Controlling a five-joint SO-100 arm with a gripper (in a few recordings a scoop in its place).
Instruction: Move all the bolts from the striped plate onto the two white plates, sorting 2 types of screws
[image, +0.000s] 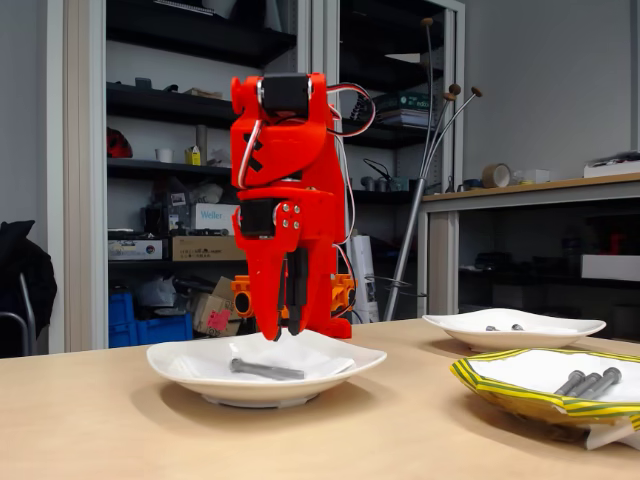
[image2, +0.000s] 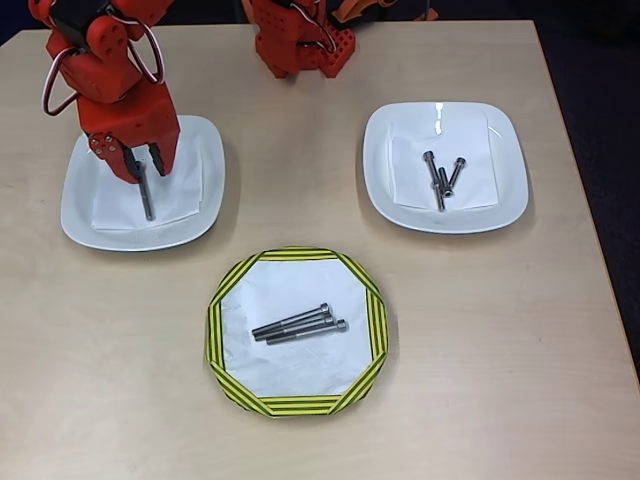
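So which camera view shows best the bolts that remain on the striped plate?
The overhead view: the long bolts lie fully visible, side by side, on the striped plate. The fixed view shows them from low down, foreshortened, partly behind the rim.

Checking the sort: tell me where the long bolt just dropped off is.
In the overhead view the long bolt lies on the left white plate, directly under the open tool.

The arm (image: 285, 190) was bright red plastic in blocky printed segments, with black servo bodies set into its joints. Red and white cables looped along its sides, and small silver screws dotted the housing above the tapered gripper (image: 284, 322).
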